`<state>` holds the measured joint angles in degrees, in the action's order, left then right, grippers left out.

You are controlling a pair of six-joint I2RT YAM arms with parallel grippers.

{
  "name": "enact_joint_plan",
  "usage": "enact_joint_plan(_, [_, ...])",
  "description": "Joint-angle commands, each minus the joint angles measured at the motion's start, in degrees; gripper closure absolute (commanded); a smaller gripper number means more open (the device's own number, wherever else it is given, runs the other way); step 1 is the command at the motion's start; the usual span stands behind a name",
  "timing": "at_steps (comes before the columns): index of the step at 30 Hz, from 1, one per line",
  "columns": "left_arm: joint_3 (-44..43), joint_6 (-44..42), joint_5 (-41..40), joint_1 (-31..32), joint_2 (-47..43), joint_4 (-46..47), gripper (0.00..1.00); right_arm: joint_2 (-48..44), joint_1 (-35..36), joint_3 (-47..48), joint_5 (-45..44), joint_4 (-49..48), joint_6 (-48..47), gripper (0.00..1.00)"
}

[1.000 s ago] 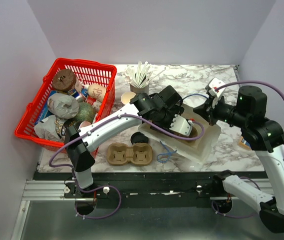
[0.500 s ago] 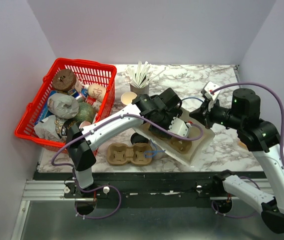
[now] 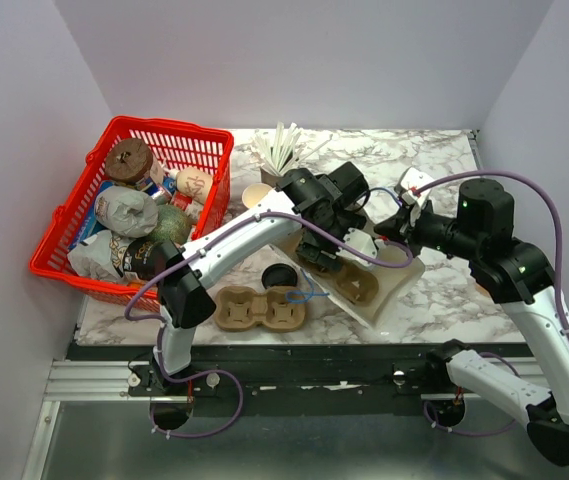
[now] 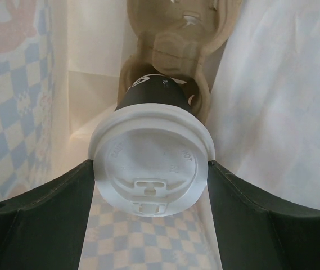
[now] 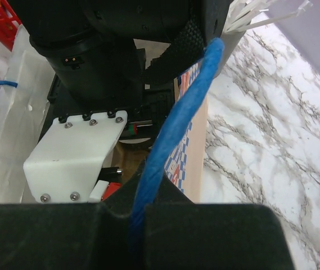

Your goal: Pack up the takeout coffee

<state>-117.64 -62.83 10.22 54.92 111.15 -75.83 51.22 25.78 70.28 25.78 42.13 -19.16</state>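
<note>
checking progress, we find the takeout coffee (image 4: pixel 151 140) already inside the paper bag (image 4: pixel 283 84). the bag rests near the middle of the worktop (image 3: pixel 424 160), its mouth toward the left arm. whether it lies flat or tilted we cannot tell. the left tool (image 4: pixel 151 169) grasps the cup at its white lid, one finger against each side of the rim. the cup base meets a pocket of the cardboard carrier (image 4: pixel 185 34) deeper in the bag, and we cannot tell whether it is fully seated. the right tool (image 5: pixel 140 208) is clenched on the blue handle (image 5: pixel 188 112) of the bag, which we judge keeps the mouth open.

we judge insertion nearly done. left to do: seat the cup, release it, draw the left arm out, let go of the handle.

room is tight. the bag walls stand close on both sides of the left tool, so we advise a straight retreat along the entry line. outside the mouth, a second carrier (image 3: pixel 261 308) and a black lid (image 3: pixel 279 275) lie near the front edge. the red basket (image 3: pixel 64 250) takes the left edge. bare marble shows toward the far right corner.
</note>
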Motion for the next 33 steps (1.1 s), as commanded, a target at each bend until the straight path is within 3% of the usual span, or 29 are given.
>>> enact_joint_plan(1, [1.01, -0.45, 1.65, 0.02, 0.38, 0.25, 1.0, -1.3, 1.03, -0.93, 2.87, -2.75, -0.27, 1.0])
enact_joint_plan(16, [11.02, 3.32, 2.35, 0.02, -0.24, 7.19, 1.0, -2.79, 1.03, -2.96, 5.51, -5.74, 1.14, 1.0])
enact_joint_plan(33, [13.24, 2.71, 9.47, -0.16, 4.69, 3.24, 1.0, -3.23, 1.03, -4.89, 0.94, -9.43, 0.97, 1.0])
